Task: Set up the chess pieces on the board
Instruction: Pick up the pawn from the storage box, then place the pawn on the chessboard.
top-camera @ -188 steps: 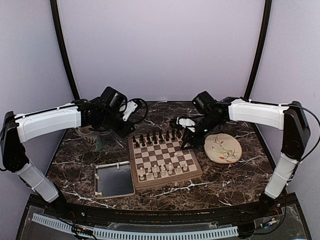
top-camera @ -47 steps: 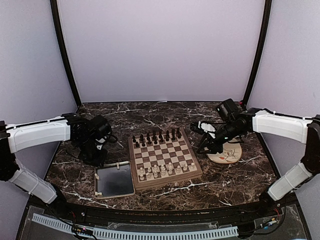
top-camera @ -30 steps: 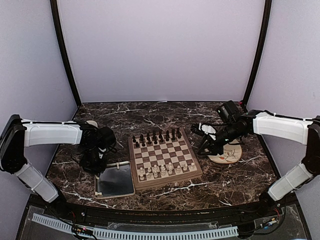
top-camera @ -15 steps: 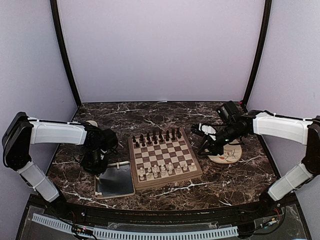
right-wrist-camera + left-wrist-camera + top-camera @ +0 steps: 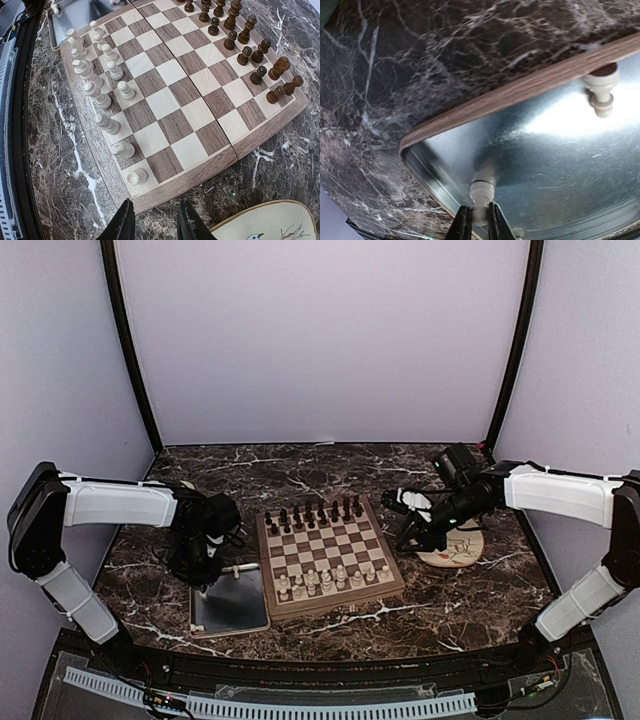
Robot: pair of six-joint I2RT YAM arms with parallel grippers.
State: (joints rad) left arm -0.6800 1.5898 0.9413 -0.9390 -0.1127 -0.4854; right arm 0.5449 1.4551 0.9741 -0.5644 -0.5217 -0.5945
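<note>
The board (image 5: 336,602) lies mid-table, with dark brown chess pieces (image 5: 310,513) along its far rows and cream-white ones (image 5: 325,580) along its near rows. My left gripper (image 5: 207,562) reaches down into the far left corner of the grey metal tray (image 5: 232,608). In the left wrist view that gripper (image 5: 479,225) is shut on the top of a cream-white piece (image 5: 482,190) standing on the tray floor. A second white piece (image 5: 601,90) lies on its side by the tray's rim. My right gripper (image 5: 153,225) hangs open over the marble beside the board's corner (image 5: 170,72), with nothing between its fingers.
A round floral plate (image 5: 458,548) lies right of the board, under my right arm, and its rim (image 5: 260,222) shows in the right wrist view. The tray touches the board's left side. Dark marble table around; purple walls close behind.
My left gripper has slid down to the tray's far left corner and closed on the white piece. The right arm has drawn back to the right.
</note>
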